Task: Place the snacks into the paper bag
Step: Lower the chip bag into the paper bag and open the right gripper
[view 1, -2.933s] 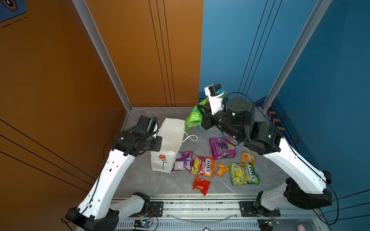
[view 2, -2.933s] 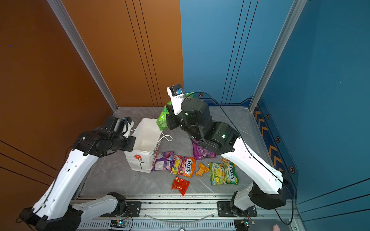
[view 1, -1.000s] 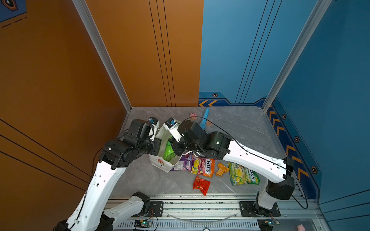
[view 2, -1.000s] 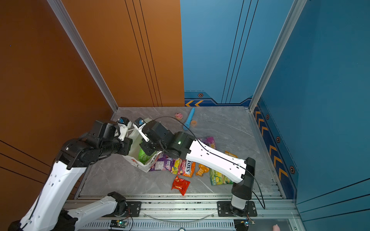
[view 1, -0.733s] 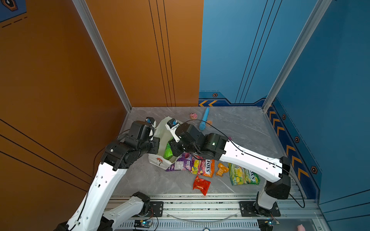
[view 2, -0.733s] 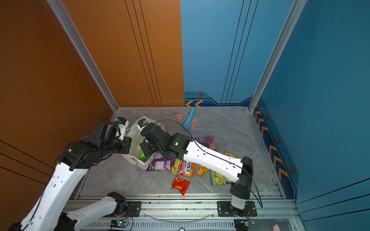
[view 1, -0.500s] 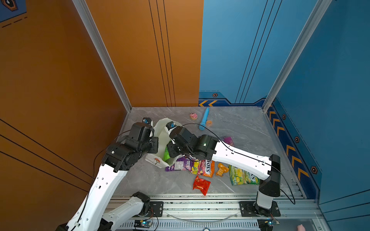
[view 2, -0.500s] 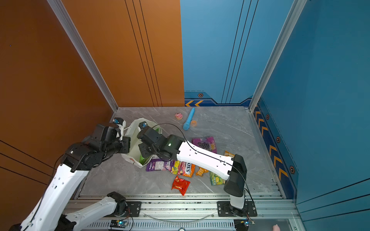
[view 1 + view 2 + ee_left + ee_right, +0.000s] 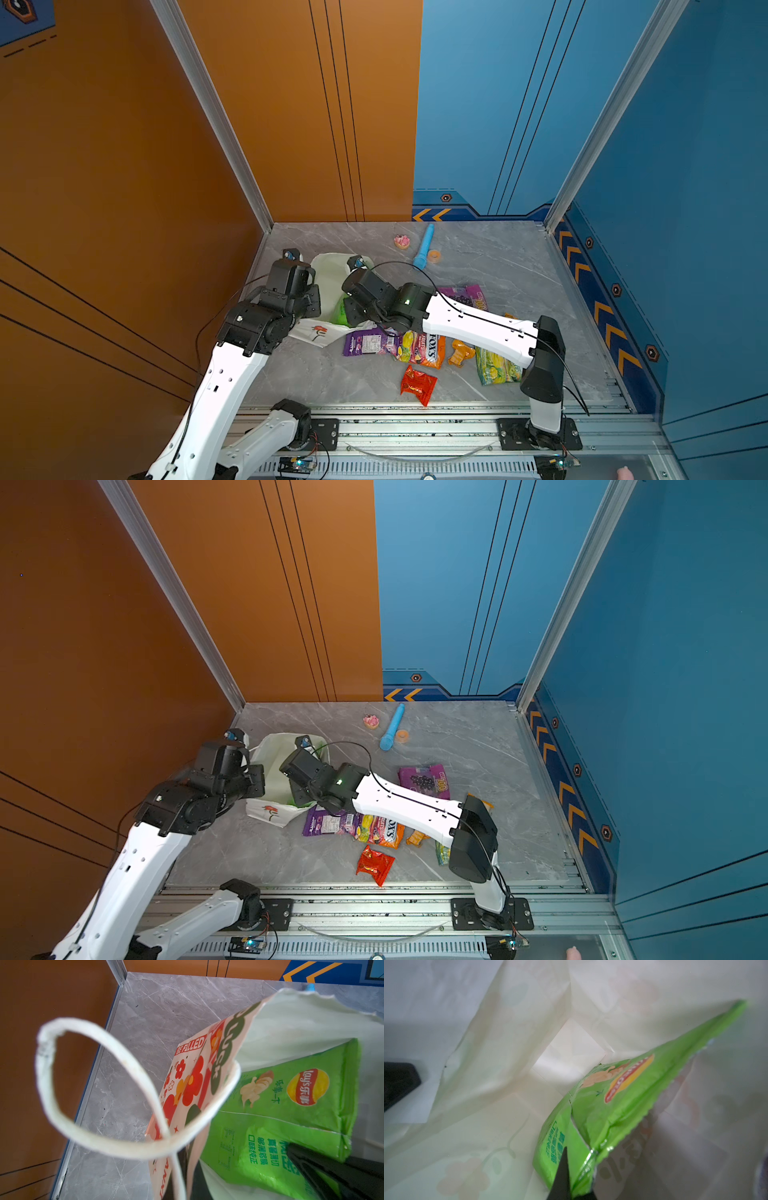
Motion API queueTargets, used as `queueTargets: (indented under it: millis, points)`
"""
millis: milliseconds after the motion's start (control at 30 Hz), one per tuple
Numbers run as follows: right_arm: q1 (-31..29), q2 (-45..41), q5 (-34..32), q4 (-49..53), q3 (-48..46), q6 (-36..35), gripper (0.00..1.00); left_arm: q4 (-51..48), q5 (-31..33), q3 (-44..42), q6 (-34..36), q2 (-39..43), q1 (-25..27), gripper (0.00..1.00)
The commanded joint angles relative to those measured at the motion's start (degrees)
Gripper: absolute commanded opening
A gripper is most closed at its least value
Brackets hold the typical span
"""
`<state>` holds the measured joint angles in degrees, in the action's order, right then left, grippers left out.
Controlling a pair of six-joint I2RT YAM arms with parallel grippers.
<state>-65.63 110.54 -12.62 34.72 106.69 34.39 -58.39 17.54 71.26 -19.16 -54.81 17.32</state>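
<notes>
Only wrist cams: green chip bag [image 9: 291, 1115] logo

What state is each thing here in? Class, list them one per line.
paper bag: mouth open, rim pinched by the left gripper
green chip bag: partly inside the paper bag, sealed, gripped at one end
left gripper: shut on the paper bag
right gripper: shut on the green chip bag
red packet: lying loose on the table
blue tube: lying on its side

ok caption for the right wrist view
Right claw gripping the green chip bag inside the white paper bag
</notes>
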Motion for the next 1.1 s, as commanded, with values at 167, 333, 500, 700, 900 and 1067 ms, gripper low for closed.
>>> queueTargets:
  millis: [167,333,500,700,900,1067]
  points:
    - [1.0,0.0,-3.3,3.0,5.6,-2.6,0.00,2.5,-7.4,-0.3,0.6,-2.0,-4.1,0.00]
    - [3.0,2.4,-1.5,12.5,14.7,-3.8,0.00,2.4,-14.6,0.6,2.5,-3.9,-5.9,0.00]
    - [5.3,4.5,1.6,16.8,17.2,-3.7,0.00,2.4,-16.6,0.5,4.2,-5.7,-7.3,0.00]
    - [5.3,5.7,3.8,16.8,17.6,-4.9,0.02,2.6,-16.1,-1.2,4.5,-6.1,-9.0,0.00]
    - [4.7,9.7,5.6,16.8,21.2,-5.2,0.11,4.7,-15.7,-3.2,4.8,-4.3,-10.4,0.00]
    - [4.4,9.9,5.2,16.9,22.9,-5.5,0.24,6.1,-15.3,-4.6,4.9,-2.6,-11.2,0.00]
